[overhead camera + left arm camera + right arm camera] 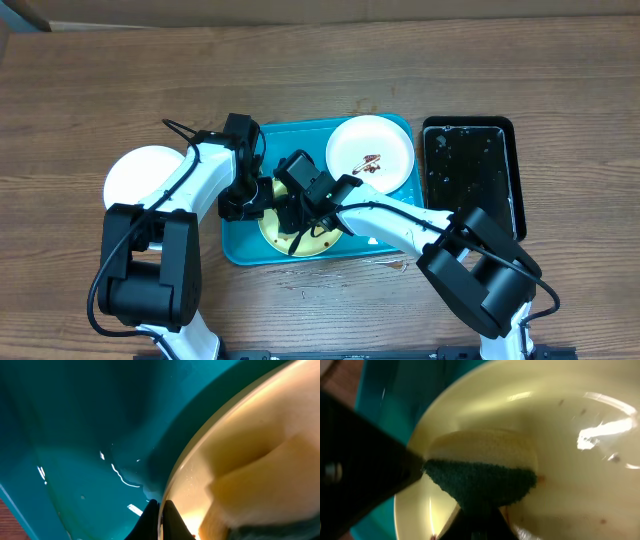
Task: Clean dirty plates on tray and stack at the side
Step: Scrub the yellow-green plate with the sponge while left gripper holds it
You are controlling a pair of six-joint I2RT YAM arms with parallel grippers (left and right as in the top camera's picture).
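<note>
The pale yellow-green plate (pixel 272 230) lies at the front left of the turquoise tray (pixel 238 245). My left gripper (pixel 252 200) is shut on its left rim (pixel 172 477), one finger on each side. My right gripper (pixel 300 205) is shut on a sponge (pixel 485 472), yellow with a dark green pad, and presses it onto the plate (pixel 570 470). A white plate (pixel 368 152) with a brown smear sits at the tray's back right. Another white plate (pixel 140 178) lies on the table left of the tray.
A glossy black tray (pixel 470 175) with wet spots lies right of the turquoise tray. The wooden table (pixel 320 70) stretches behind. Small brown specks show on the yellow-green plate in the right wrist view.
</note>
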